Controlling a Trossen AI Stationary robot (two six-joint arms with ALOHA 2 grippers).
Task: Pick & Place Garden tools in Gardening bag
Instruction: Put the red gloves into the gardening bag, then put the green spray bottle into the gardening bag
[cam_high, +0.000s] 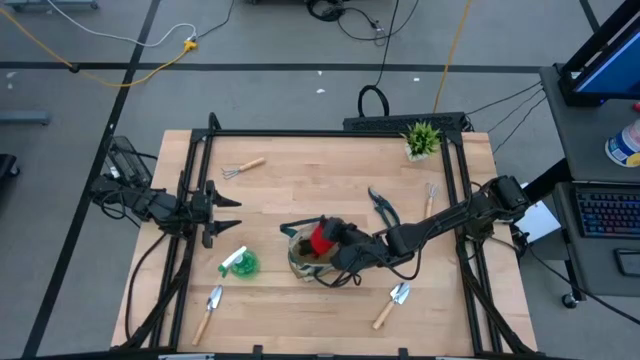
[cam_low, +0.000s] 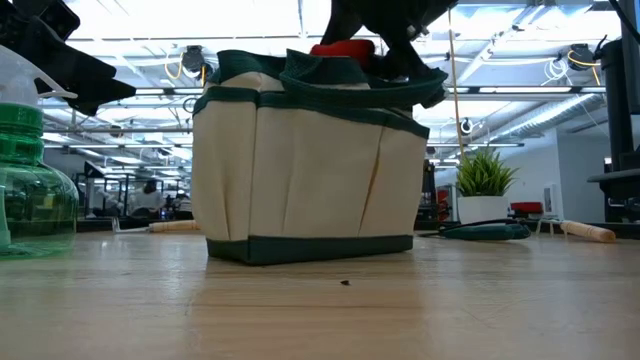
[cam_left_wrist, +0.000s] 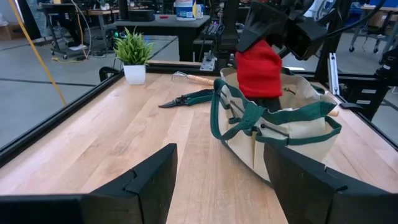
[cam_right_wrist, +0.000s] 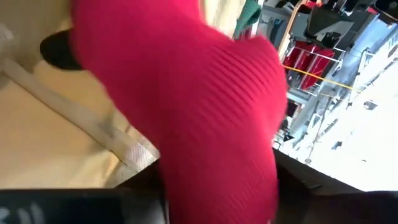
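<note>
Right gripper (cam_high: 335, 238) is over the mouth of the bag (cam_high: 305, 262), opening to release the red glove (cam_high: 322, 238), which hangs partly inside the opening, lower end hidden by the bag wall. Bag sits mid-table, a bit toward the near edge. Left gripper (cam_high: 228, 214) waits at the left side of the table, fingers spread wide, holding nothing, pointed at the bag. Risks: the glove is soft and bulky, so on release it could drape over the green rim or catch a loop handle (cam_left_wrist: 239, 118) instead of dropping in; the bag is soft fabric, so a gripper pressing on the rim could tip or slide it; a finger snagging the handle on the way up could drag the bag along. Room: the spray bottle (cam_high: 240, 264) lies just left of the bag, the shears (cam_high: 384, 208) near its far right side, one trowel (cam_high: 391, 304) at the near right, another trowel (cam_high: 209, 311) at near left, the rake (cam_high: 242, 166) well apart at far left, and another wooden-handled tool (cam_high: 430, 195) by the right rail. The potted plant (cam_high: 421, 139) is at the far right corner, well clear. Straight up over the bag looks open; the left side toward the waiting arm is also free.
</note>
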